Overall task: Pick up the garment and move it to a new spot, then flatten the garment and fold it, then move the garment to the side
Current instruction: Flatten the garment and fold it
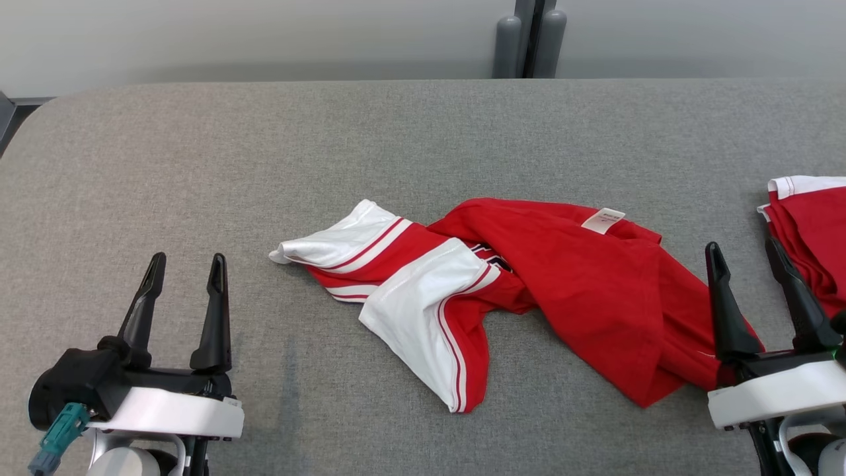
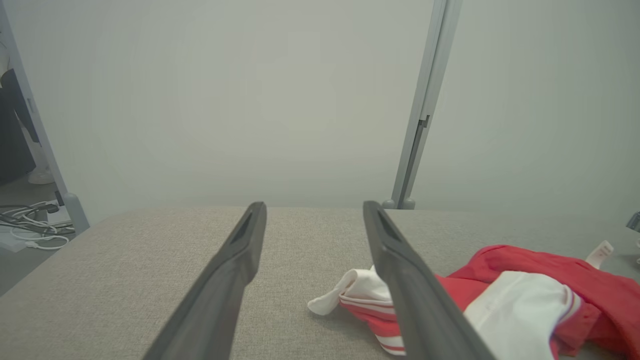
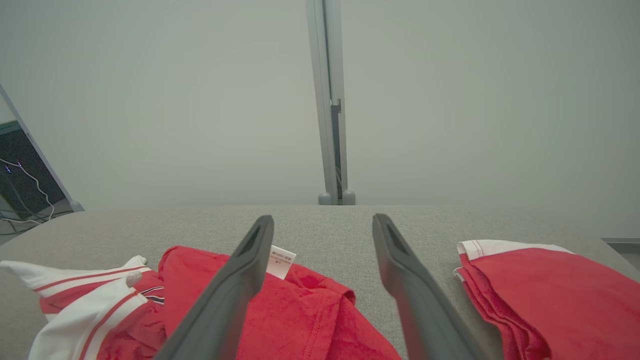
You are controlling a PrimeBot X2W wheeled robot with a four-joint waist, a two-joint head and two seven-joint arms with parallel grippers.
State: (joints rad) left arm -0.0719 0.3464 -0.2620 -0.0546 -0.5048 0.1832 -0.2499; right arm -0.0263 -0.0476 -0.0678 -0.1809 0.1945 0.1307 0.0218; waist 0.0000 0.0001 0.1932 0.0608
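Grippers were found nearest the camera, one at each lower corner of the head view. On the left gripper the two dark fingers were spread wide with nothing between them, above bare grey cloth. On the right gripper the fingers were likewise splayed wide and empty, raised at the garment's near right corner, though contact with the cloth could not be judged. That posture was read as readiness: both arms were held raised and apart, so the pile was flanked and could be reached from either end. No lift had been made yet, it was judged.

Further out, the garment was seen on the padded table, a little right of centre, crumpled and twisted. Its red body was bunched to the right and its white panels, edged with red stripes, were thrown left. Flattening would plainly be needed.

A white label was turned up at the far edge of the red cloth; print was visible on it but too small to be read. A scrap of dark lettering was glimpsed between the folds, mostly hidden and not legible.

Off to the right, just past the right gripper, a second red garment was laid neatly folded, apparently set aside. Beyond the table's far edge, a grey post was noted against a plain pale wall.
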